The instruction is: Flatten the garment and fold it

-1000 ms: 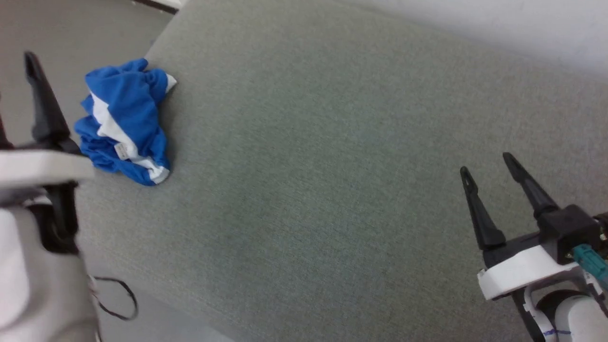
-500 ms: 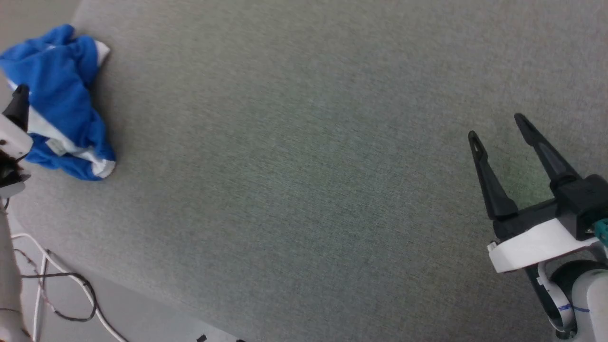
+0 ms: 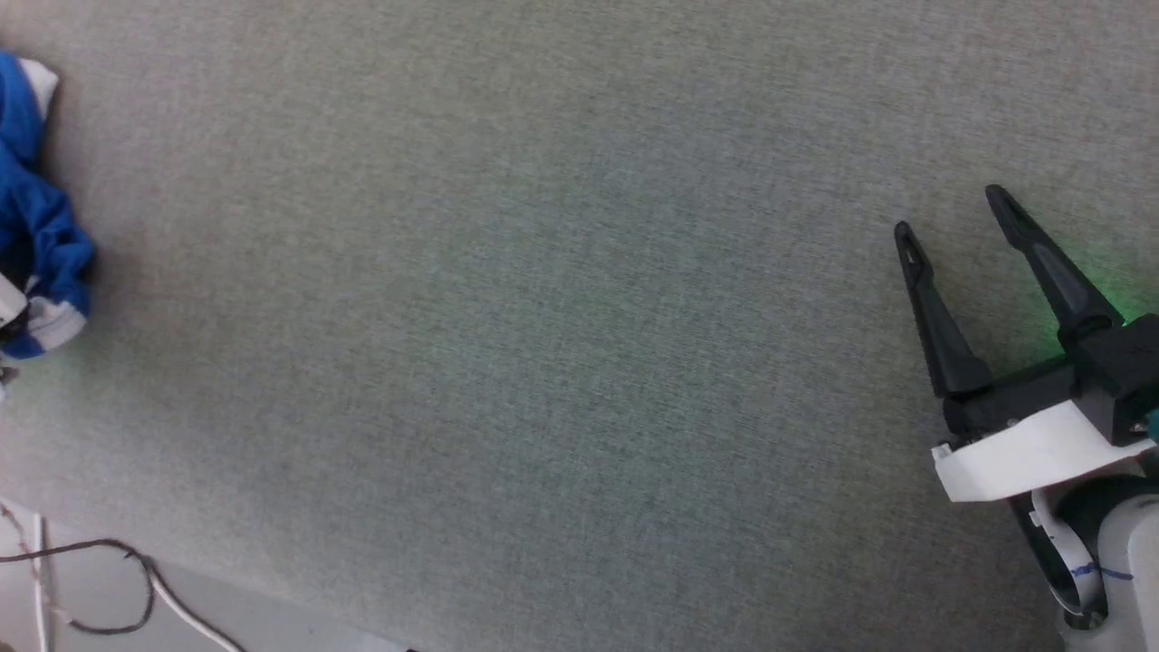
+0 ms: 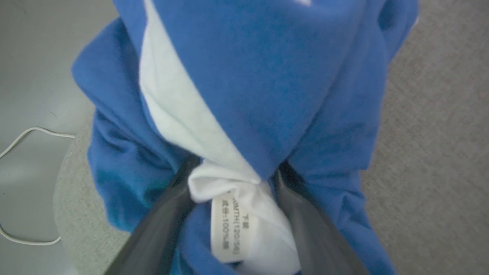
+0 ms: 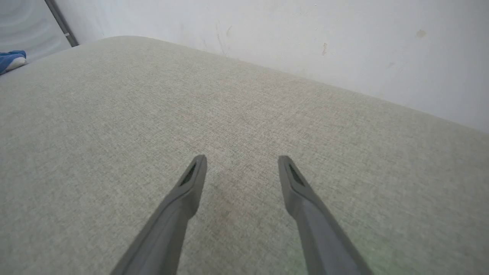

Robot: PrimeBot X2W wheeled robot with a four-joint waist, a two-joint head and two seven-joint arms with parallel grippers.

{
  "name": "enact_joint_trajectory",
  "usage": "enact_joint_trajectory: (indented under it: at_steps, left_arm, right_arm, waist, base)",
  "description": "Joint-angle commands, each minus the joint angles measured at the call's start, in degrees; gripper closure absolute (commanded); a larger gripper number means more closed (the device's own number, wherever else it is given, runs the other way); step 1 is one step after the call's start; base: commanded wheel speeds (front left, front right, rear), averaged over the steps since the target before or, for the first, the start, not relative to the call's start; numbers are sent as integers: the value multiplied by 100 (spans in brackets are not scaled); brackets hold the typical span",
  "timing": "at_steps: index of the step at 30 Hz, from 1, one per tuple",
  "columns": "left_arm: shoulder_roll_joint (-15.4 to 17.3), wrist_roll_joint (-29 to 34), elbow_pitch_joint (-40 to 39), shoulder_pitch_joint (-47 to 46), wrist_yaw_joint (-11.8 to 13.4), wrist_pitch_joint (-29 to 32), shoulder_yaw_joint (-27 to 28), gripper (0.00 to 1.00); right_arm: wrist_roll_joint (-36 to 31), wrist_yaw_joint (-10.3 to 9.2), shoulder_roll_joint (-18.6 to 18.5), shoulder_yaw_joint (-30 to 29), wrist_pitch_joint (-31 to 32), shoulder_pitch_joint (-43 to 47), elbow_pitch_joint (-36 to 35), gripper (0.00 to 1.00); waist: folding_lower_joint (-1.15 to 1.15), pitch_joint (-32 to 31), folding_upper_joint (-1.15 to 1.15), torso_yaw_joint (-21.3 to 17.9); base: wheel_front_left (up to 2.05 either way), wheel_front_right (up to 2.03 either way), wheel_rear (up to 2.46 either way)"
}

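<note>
Head downward, left wrist close, all apparently share garment (image 4: 248, 76)

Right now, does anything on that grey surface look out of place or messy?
Yes: the garment is a crumpled heap near the edge of the grey surface, inner tag showing, with the open left gripper straddling a bunched fold. No tears or spills visible.

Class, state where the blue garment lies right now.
The garment lies crumpled at the head view's far left edge, on the grey padded surface near its left end; the left end effector has its fingers either side of a white fold.
</note>
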Motion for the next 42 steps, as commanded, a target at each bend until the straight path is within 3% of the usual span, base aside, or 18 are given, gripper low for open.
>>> enact_joint_trajectory:
  at_steps: [1, 2, 9, 19, 23, 29, 36, 37, 42]
  left_arm:
    - [-134, 21, 161, 6, -43, 108, -113, 55]
    - [-110, 12, 226, 9, -44, 145, -139, 100]
    - [288, 235, 384, -39, -44, -351, -367, 100]
    - [828, 1070, -124, -702, -35, -2659, -1068, 100]
    - [765, 1381, -294, -1056, 46, -3662, -1318, 100]
    - [357, 1549, -1025, -1288, 122, -4122, -1477, 100]
    - [-676, 1563, -2986, -402, 360, -4133, -1634, 100]
    - [-676, 1563, -2986, -402, 360, -4133, -1634, 100]
    - [-1368, 1436, -3985, 445, 351, -3923, -2113, 100]
  right_arm:
    - [45, -5, 3, 8, -38, -67, 58, 0]
    - [58, -5, 19, 22, -69, -80, 91, 0]
    - [109, -5, 256, 48, -335, -17, 449, 0]
    - [151, -5, 730, -43, -716, 313, 953, 0]
    - [162, -5, 879, -114, -839, 482, 1112, 0]
    - [161, -5, 1030, -270, -954, 796, 1261, 0]
    - [151, -5, 1098, -388, -944, 1123, 1268, 0]
    - [151, -5, 1098, -388, -944, 1123, 1268, 0]
    - [220, -5, 1107, -430, -926, 1209, 1200, 0]
  waist:
    - [1, -30, 0, -88]
    - [1, -83, 0, -116]
    - [1, -737, 0, -241]
    - [1, -1887, 0, -192]
    - [1, -2327, 0, -232]
    - [1, -2886, 0, -427]
    - [1, -3261, 0, -895]
    - [1, -3261, 0, -895]
    - [1, -3274, 0, -1417]
  base:
    - [0, 0, 0]
    - [0, 0, 0]
    - [0, 0, 0]
    - [0, 0, 0]
    - [0, 0, 0]
    - [0, 0, 0]
    - [0, 0, 0]
    - [0, 0, 0]
    - [0, 0, 0]
